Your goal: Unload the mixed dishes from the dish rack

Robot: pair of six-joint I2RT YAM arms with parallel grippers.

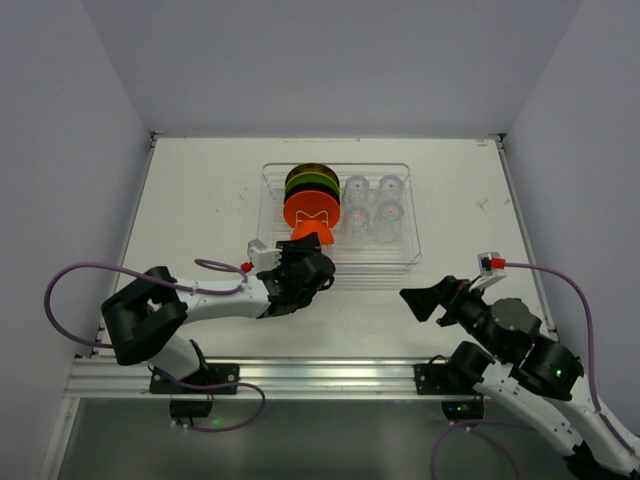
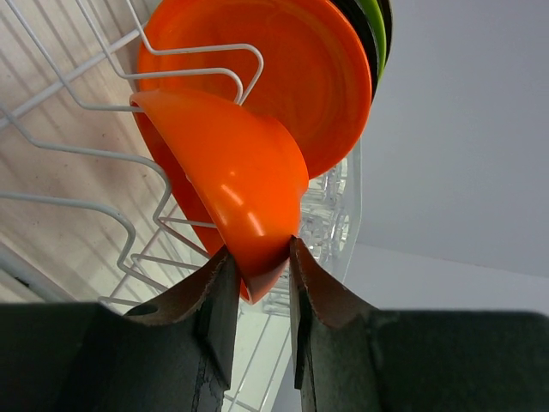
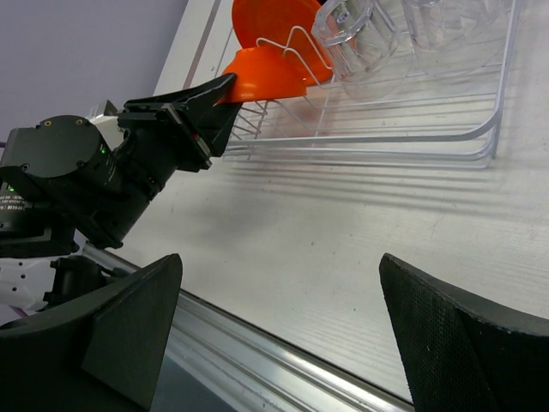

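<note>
The dish rack (image 1: 392,262) sits on the white table (image 1: 200,200). It is a clear plastic tray with thin white wire dividers (image 2: 103,154) running through it.

In the rack's left half, four round plates stand on edge in a close row. A yellow-brown plate (image 1: 305,167) is nearest the rack's far wall, followed by a green plate (image 1: 312,179) and a black plate (image 1: 312,191). An orange plate (image 1: 311,211) faces the rack's near wall. Four clear glasses (image 1: 356,215) fill the rack's right half, two by two, just beside the plates.

The small orange bowl (image 2: 232,172) is tipped on its side in the near-left part of the rack. It leans against the face of the orange plate, with the wires around it. The pictures do not show whether it rests on the wires or hangs free of them.

The left gripper (image 2: 257,257) reaches in over the rack's near wall. Its fingers are drawn narrow and pinch the upper part of the bowl's rim between the two pads — one finger (image 2: 219,300) on each side of the thin wall.

The right gripper (image 3: 283,335) hovers above the table off the rack's near-right corner, well apart from the rack and pointed toward it. Its jaws are spread wide and hold nothing.
</note>
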